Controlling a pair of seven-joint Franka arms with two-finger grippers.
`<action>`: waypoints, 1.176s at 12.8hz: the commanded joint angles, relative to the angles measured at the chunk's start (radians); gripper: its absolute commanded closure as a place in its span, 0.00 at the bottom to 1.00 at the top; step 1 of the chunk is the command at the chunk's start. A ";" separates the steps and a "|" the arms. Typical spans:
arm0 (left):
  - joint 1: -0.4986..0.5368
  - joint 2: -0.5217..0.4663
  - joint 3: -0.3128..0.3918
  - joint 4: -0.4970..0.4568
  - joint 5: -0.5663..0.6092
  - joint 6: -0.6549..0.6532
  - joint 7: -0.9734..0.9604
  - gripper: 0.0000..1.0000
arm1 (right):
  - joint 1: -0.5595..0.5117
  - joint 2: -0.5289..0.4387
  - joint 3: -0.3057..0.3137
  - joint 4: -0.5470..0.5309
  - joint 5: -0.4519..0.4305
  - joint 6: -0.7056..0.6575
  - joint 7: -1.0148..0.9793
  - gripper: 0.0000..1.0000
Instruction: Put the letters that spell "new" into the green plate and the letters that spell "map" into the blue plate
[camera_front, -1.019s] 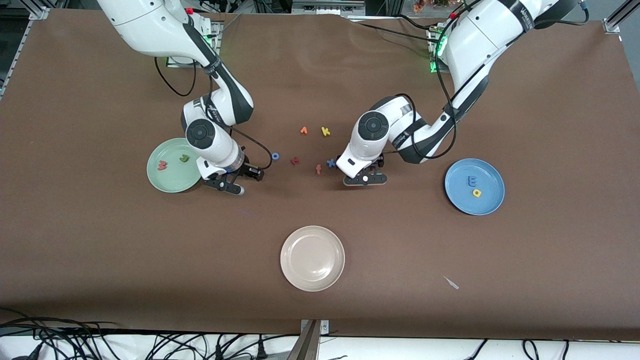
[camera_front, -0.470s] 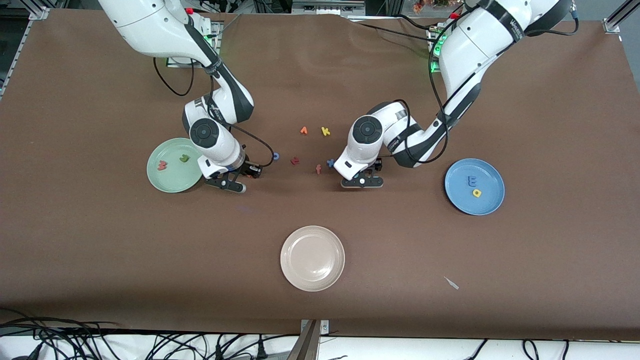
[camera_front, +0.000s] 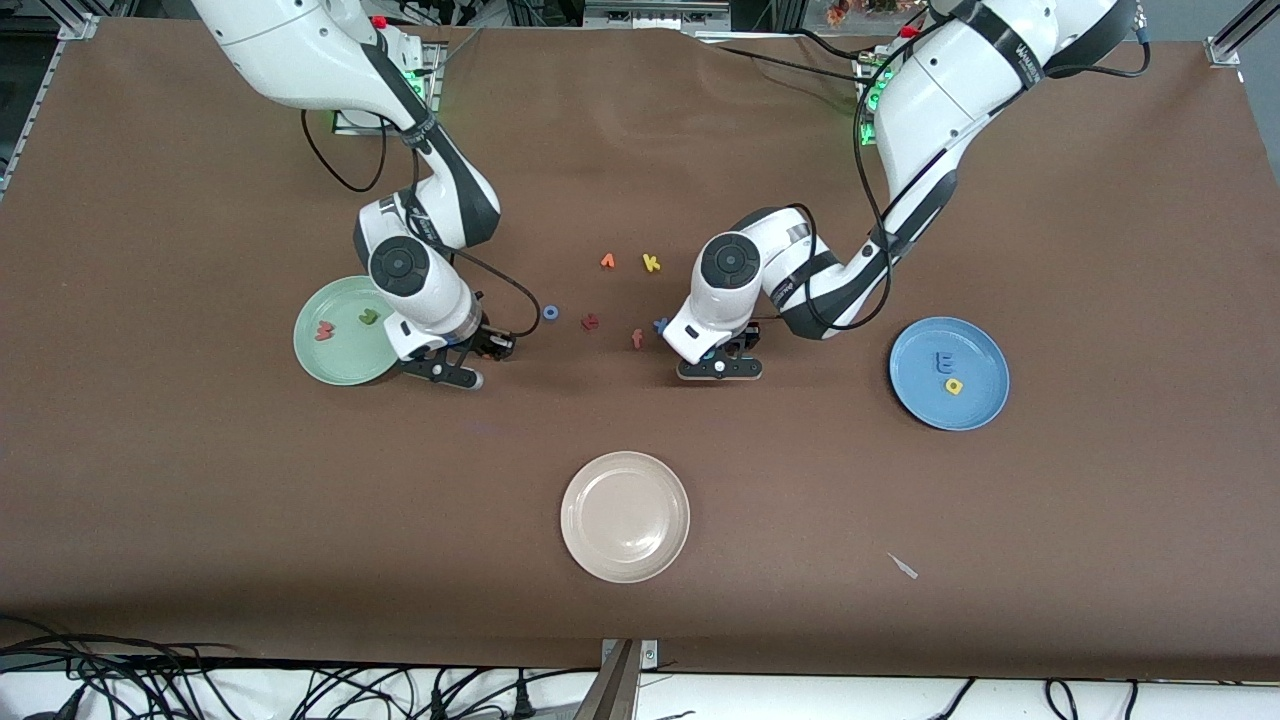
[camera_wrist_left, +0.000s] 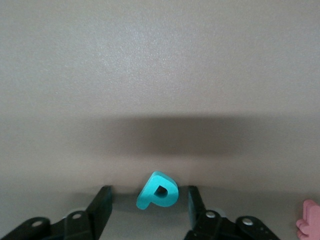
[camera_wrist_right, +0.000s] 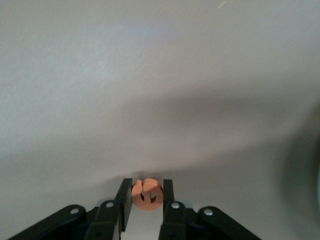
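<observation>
right gripper has closed on orange e; left gripper straddles teal p, ungripped

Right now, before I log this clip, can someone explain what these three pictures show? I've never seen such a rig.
Two white robot arms work at a brown table. The wide picture looks down from across it; the close-ups come from cameras on the arms' wrists. The right arm's jaws, beside the green plate, are shut on an orange "e". The left arm's jaws, by the loose letters mid-table, stand open either side of a teal "p". The green plate holds a red "w" and olive "n"; the blue plate a blue "m" and yellow "a". A beige plate lies nearer the camera.
</observation>
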 joint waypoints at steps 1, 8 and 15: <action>-0.014 0.016 0.008 0.027 0.038 -0.005 -0.023 0.40 | 0.001 -0.072 -0.061 -0.001 -0.016 -0.093 -0.107 0.77; -0.014 0.038 0.012 0.033 0.069 -0.005 -0.024 0.66 | -0.002 -0.118 -0.233 -0.010 -0.008 -0.219 -0.438 0.77; -0.005 0.044 0.012 0.035 0.081 -0.005 -0.023 0.84 | -0.007 -0.113 -0.302 -0.114 0.005 -0.101 -0.572 0.77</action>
